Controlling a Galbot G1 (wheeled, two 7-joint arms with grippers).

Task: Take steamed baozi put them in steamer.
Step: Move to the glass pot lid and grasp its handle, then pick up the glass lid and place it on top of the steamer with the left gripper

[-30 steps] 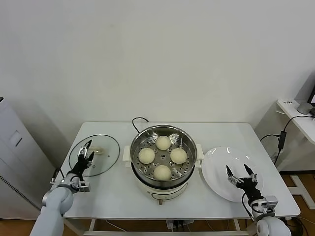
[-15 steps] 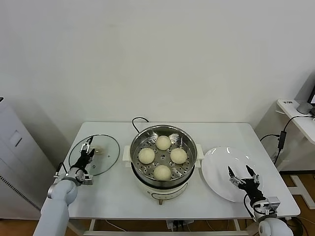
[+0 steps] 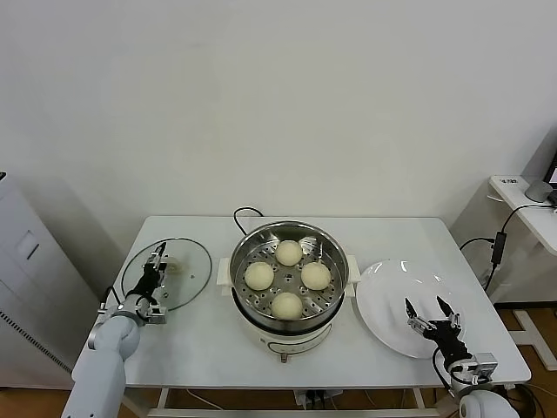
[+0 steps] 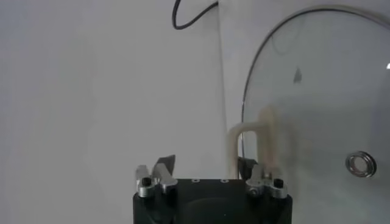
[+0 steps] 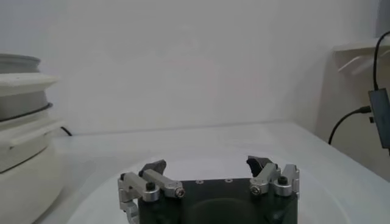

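Several cream-white steamed baozi lie on the perforated tray inside the steel steamer at the table's middle. My left gripper hovers over the near left part of the glass lid. In the left wrist view its jaws stand apart and hold nothing, and the lid's beige handle rises close to one finger. My right gripper hangs open over the near side of the white plate, nothing between its fingers. The steamer's cream base shows in the right wrist view.
The glass lid lies flat on the table left of the steamer. A black power cord runs from behind the steamer. A side desk with cables stands beyond the table's right edge.
My left gripper has crept forward over the lid toward its handle and its jaws have narrowed. My right gripper has drawn back a little toward the plate's near edge.
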